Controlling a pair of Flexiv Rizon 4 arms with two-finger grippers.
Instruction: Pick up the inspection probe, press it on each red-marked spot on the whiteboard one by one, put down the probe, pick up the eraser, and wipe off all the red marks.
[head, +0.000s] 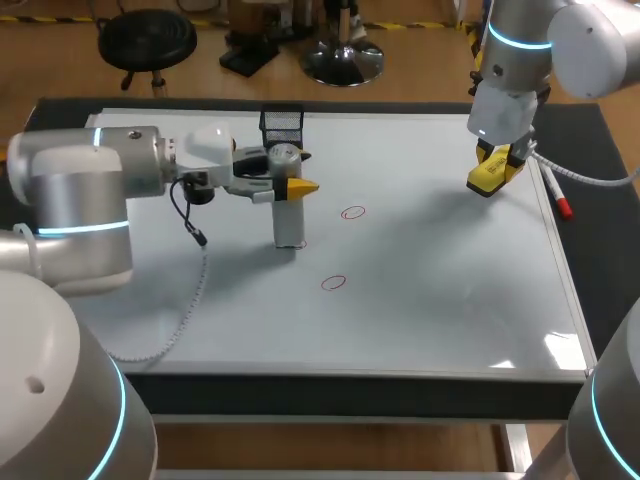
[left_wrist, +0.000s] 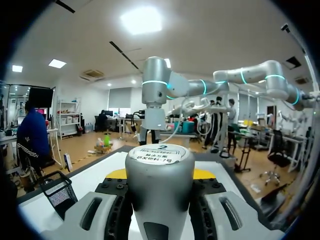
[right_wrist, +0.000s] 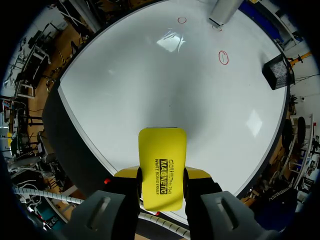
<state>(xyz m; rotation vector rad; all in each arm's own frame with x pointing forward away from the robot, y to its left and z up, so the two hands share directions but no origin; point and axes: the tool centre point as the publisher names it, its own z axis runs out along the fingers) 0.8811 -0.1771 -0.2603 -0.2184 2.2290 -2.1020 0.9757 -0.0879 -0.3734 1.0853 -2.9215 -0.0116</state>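
Head view | left claw (head: 288, 186) pinching white-labelled probe (left_wrist: 160, 175), upright on whiteboard (head: 430, 290); right claw (right_wrist: 162, 181) pinching black-lettered yellow eraser (right_wrist: 162, 152)

Grey probe (head: 288, 215) upright on whiteboard (head: 430, 290), yellow eraser (head: 492, 172) aloft, red rings (head: 353, 212) unwiped

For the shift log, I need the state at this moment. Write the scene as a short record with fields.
left gripper: shut on the grey cylindrical probe, which stands upright with its tip on the whiteboard
right gripper: shut on the yellow block eraser, over the board's right part
red circle marks: two uncovered and unwiped, one right of the probe, the other nearer the front edge
black mesh basket: at the board's far edge, behind the probe
red-capped marker pen: along the board's right edge
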